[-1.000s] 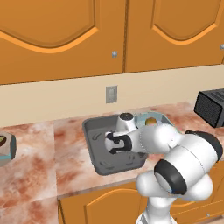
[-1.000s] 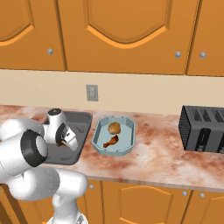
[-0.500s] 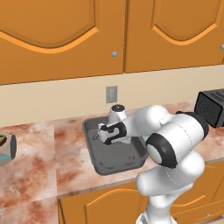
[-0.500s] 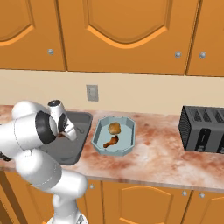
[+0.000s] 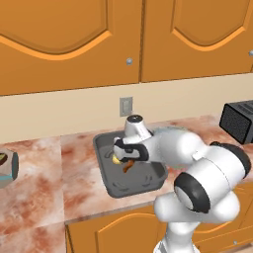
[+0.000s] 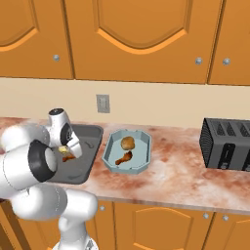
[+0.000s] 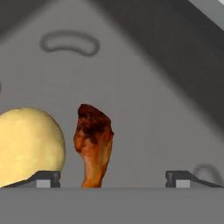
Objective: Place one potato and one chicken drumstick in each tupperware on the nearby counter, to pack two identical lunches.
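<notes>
counter (image 6: 171,163): carries both containers, black toaster (image 6: 227,144) far right | grey tray (image 5: 109,184): left of teal tupperware (image 6: 139,163), holds yellow potato (image 7: 26,146) beside a drumstick (image 7: 92,142) | teal tupperware: holds golden-brown potato (image 6: 128,143), second drumstick (image 6: 123,158) | fingers (image 7: 47,179): spread wide over the grey tray, gripping nothing

Both base views are looking forward and down at the counter (image 5: 44,173), sharing the grey tray (image 5: 111,185) from left and right. The hand view is peering close into that tray's floor.
</notes>
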